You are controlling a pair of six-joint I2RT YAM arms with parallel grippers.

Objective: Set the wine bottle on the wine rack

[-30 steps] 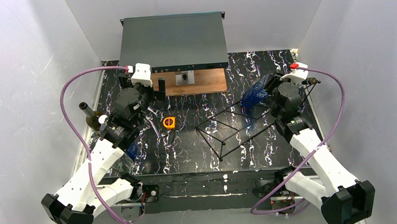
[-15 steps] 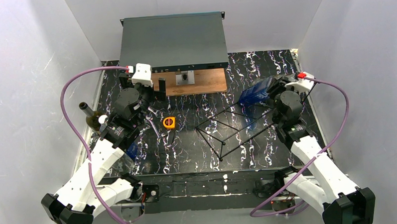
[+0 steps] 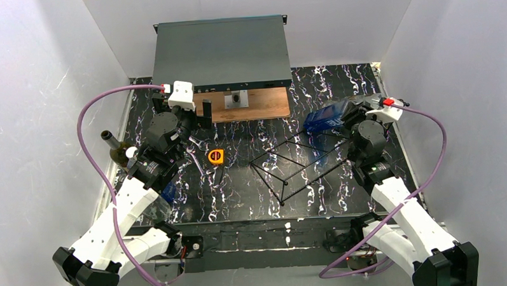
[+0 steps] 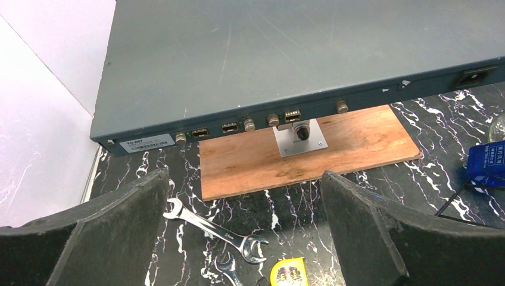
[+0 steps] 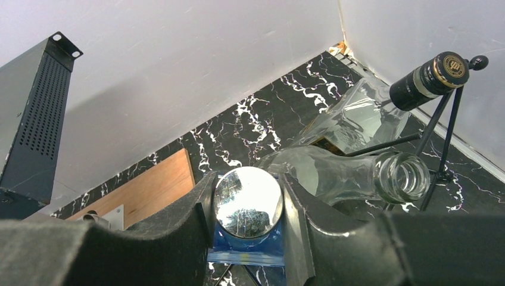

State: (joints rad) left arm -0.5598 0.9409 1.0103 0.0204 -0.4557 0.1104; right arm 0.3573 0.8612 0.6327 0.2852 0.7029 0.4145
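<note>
Right gripper clamps wine bottle sideways, near wine rack.

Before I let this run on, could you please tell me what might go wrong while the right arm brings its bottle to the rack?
The right end effector seems to grip the blue-labelled bottle near one end, so it may swing or slip. The wine rack is thin wire; a bump could shift or tip it. The clear open bottle and black-capped bottle sit close by and might be knocked.
</note>
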